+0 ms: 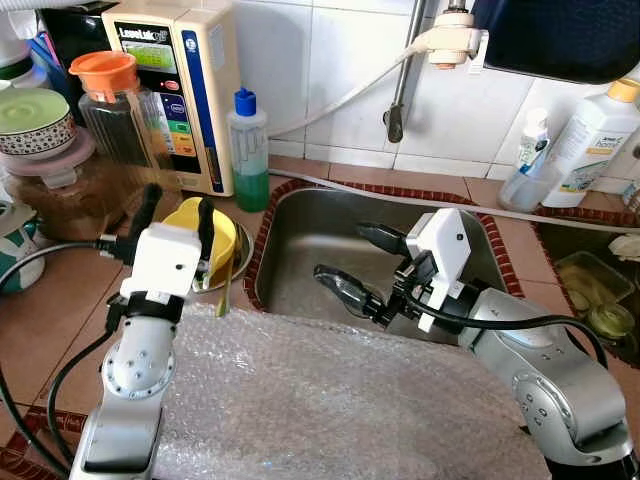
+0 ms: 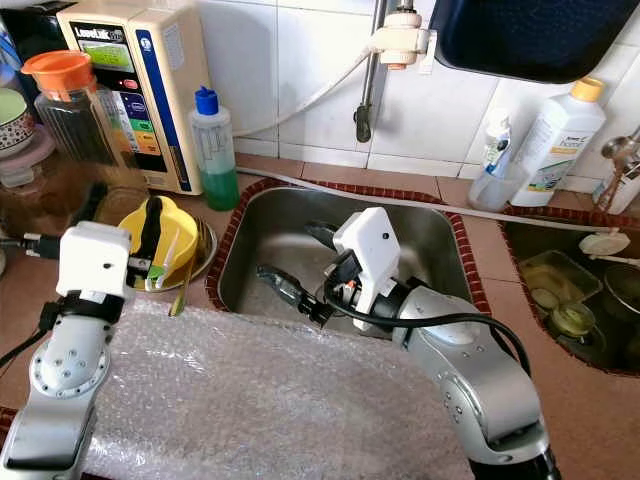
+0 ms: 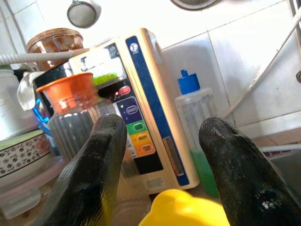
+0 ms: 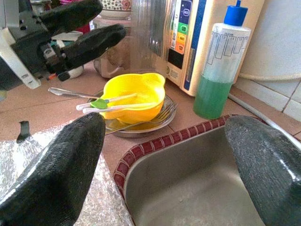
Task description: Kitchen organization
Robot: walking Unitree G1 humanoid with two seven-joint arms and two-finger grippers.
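Left gripper [image 1: 177, 215] spread, round yellow plastic bowl [image 4: 133, 96] just below the jaws. Right gripper [image 1: 362, 262] spread over steel sink [image 1: 330, 230]. Bowl looks light, slick; pinch rim.

A home kitchen, going by the steel sink [image 1: 330, 240] sunk in a tiled counter [image 1: 60, 310], white wall tiles [image 1: 330, 60], soap bottle [image 1: 248, 150], yellow bowl [image 4: 129, 96] and fork [image 4: 155, 115].

A white tiled wall [image 1: 330, 70] is seen at 12 o'clock. The surface [image 1: 60, 310] is laid with reddish-brown tiles. A steel sink [image 1: 320, 240] is set in at centre. Bright, even light is noted.
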